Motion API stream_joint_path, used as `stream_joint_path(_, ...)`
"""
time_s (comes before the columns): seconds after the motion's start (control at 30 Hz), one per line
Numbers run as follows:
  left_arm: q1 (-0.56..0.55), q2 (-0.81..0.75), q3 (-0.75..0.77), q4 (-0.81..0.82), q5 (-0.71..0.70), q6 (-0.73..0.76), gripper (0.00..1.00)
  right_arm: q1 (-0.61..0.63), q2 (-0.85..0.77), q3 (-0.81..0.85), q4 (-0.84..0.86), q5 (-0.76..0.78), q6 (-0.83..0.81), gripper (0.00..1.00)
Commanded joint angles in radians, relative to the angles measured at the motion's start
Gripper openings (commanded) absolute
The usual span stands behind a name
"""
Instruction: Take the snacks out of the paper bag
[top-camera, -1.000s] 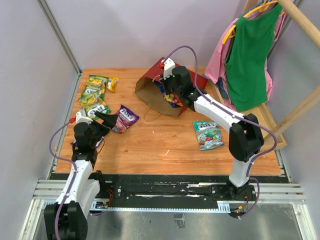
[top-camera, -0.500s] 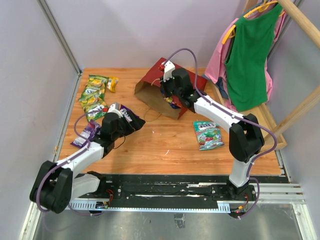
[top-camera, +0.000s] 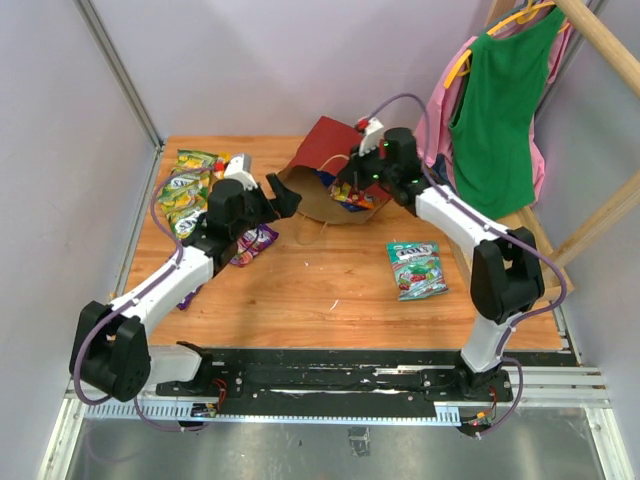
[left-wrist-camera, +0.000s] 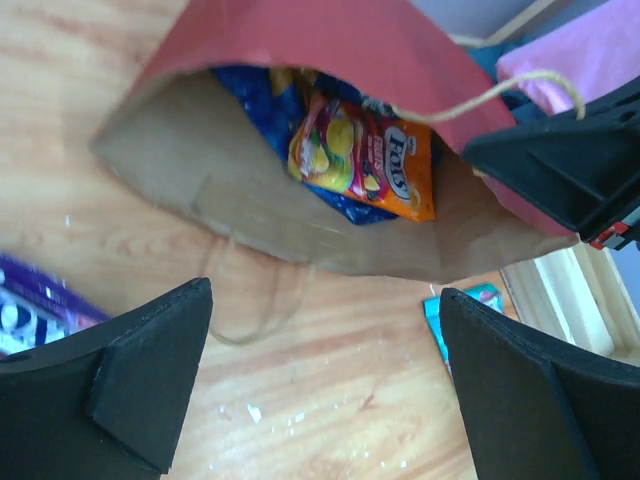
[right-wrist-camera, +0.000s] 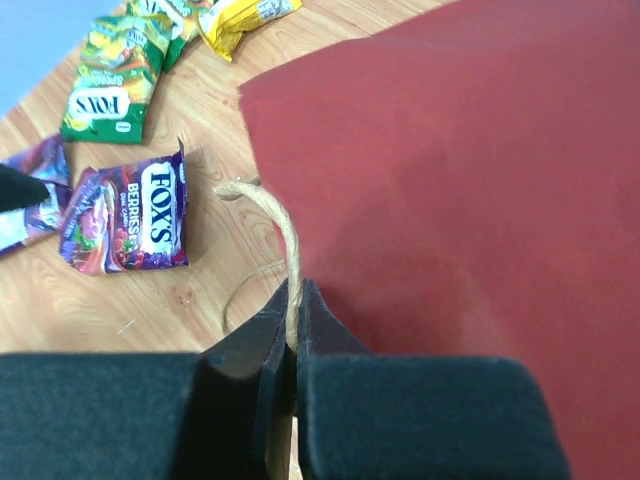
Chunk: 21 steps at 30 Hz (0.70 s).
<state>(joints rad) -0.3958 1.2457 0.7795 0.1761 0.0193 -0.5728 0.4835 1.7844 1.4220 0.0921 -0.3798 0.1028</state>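
Beige handle (right-wrist-camera: 289, 250), clear only wrist-side, is pinched by right fingers (right-wrist-camera: 325, 332); left fingers (left-wrist-camera: 130, 385) gape, seemingly empty.

The paper bag (top-camera: 322, 145) lies on its side at the back middle of the bench (top-camera: 330, 290), snacks (left-wrist-camera: 365, 160) in its mouth, a group of packets (top-camera: 185, 190) to its left, a lone packet (top-camera: 415, 268) before it to the right, and garments (top-camera: 500, 120) hanging far right.

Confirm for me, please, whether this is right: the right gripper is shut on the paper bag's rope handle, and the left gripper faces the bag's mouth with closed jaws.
One detail is off: the left wrist view shows the left gripper facing the mouth of the paper bag with its jaws wide open, holding nothing. The right gripper is indeed shut on the rope handle.
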Motion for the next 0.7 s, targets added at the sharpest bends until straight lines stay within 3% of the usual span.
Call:
stream_joint_path(0.0,0.002,0.075,0.138,-0.098,-0.006,0.130,0.99,-0.155,0.011,-0.026,0.062,-0.304,0.190,0.01)
stream_joint_path(0.2,-0.001,0.173,0.256,-0.095,0.143,0.264,1.00,-0.223,-0.007,-0.061,0.069,-0.320,0.205,0.02)
stream_joint_path(0.33,-0.025,0.240,0.360,-0.099,0.287,0.352,1.00,-0.233,-0.006,-0.043,0.045,-0.321,0.193,0.13)
stream_joint_path(0.47,-0.076,0.309,0.488,-0.143,0.328,0.463,1.00,-0.235,-0.028,-0.039,0.004,-0.313,0.168,0.49)
stream_joint_path(0.6,-0.125,0.377,0.607,-0.219,0.299,0.590,1.00,-0.244,-0.108,-0.074,-0.015,-0.285,0.157,0.68)
stream_joint_path(0.67,-0.137,0.407,0.644,-0.249,0.297,0.634,1.00,-0.254,-0.164,-0.100,-0.032,-0.274,0.161,0.72)
